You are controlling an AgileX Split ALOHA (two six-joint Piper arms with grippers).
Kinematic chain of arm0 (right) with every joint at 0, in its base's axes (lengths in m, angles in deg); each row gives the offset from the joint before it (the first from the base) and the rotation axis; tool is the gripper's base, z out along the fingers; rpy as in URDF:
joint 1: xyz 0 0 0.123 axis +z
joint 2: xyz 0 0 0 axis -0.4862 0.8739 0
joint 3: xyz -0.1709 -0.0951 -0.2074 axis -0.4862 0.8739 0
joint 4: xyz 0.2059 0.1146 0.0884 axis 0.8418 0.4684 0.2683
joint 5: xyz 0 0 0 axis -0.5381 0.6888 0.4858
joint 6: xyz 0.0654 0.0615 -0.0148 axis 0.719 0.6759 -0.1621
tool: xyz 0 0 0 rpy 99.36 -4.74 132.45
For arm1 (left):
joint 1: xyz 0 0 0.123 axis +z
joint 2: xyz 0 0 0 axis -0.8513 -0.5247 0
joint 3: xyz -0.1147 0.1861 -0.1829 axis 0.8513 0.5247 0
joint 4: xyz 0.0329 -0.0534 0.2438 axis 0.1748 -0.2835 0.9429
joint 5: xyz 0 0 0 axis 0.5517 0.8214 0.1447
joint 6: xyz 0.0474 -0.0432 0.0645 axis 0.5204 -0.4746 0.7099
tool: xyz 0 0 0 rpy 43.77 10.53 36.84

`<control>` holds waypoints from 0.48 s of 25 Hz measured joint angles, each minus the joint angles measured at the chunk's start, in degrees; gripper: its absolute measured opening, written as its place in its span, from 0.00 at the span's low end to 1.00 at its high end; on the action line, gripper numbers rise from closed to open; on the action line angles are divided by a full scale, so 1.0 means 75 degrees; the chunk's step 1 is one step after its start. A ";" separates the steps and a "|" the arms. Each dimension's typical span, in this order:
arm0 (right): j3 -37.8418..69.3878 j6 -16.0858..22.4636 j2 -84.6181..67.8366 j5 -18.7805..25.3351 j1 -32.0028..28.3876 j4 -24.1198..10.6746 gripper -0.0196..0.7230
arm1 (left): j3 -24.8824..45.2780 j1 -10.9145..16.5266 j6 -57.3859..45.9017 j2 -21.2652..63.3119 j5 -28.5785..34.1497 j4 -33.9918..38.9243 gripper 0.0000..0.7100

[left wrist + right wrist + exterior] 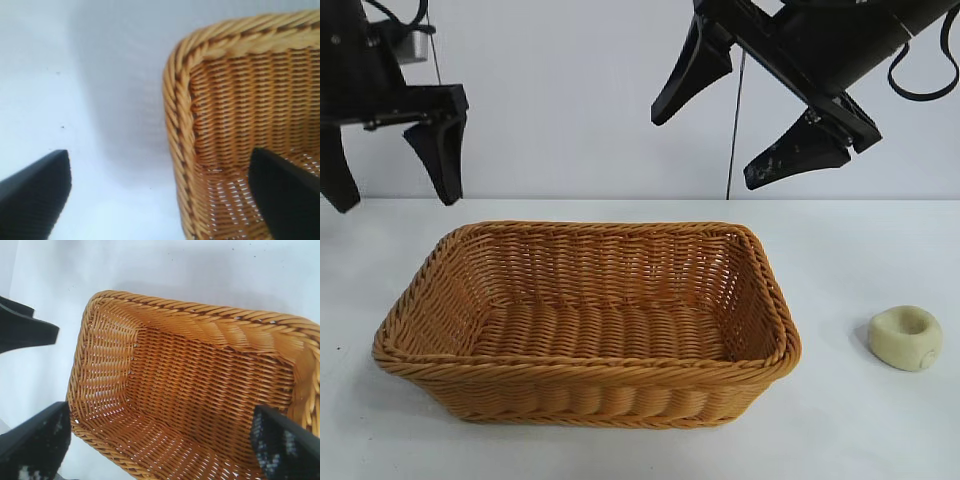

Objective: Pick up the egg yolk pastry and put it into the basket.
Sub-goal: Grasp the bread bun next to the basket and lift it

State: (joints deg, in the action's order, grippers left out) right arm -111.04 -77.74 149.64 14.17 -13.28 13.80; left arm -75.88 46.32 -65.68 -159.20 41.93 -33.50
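The egg yolk pastry (pixel 905 338), a small pale cream-yellow puck with a dimple, lies on the white table to the right of the basket. The golden-brown wicker basket (pixel 440 262) stands mid-table and is empty; it also shows in the left wrist view (pixel 180 105) and the right wrist view (pixel 210 320). My right gripper (pixel 745 135) hangs open and empty high above the basket's right half. My left gripper (pixel 392 165) hangs open and empty high at the far left, above the basket's left end. The pastry is out of both wrist views.
The white table (pixel 860 250) runs around the basket, with a pale wall behind. A thin dark cable (pixel 735 120) hangs down at the back. The left gripper's fingers (pixel 22 330) show beyond the basket in the right wrist view.
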 joint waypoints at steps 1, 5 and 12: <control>0.0000 0.0000 0.0000 0.0000 0.0000 0.0000 0.96 | -0.0123 0.0000 -0.0041 0.0000 0.0042 0.0201 0.98; 0.0000 0.0000 0.0000 0.0000 0.0000 0.0000 0.96 | -0.0377 0.0000 -0.0103 0.0000 0.0096 0.0776 0.98; 0.0000 0.0000 0.0000 -0.0016 0.0000 0.0000 0.96 | -0.0377 0.0317 -0.0125 0.0000 0.0118 0.1293 0.98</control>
State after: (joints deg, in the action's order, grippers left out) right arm -111.04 -77.74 149.64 14.05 -13.28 13.80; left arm -78.70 48.70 -66.62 -159.20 42.81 -23.80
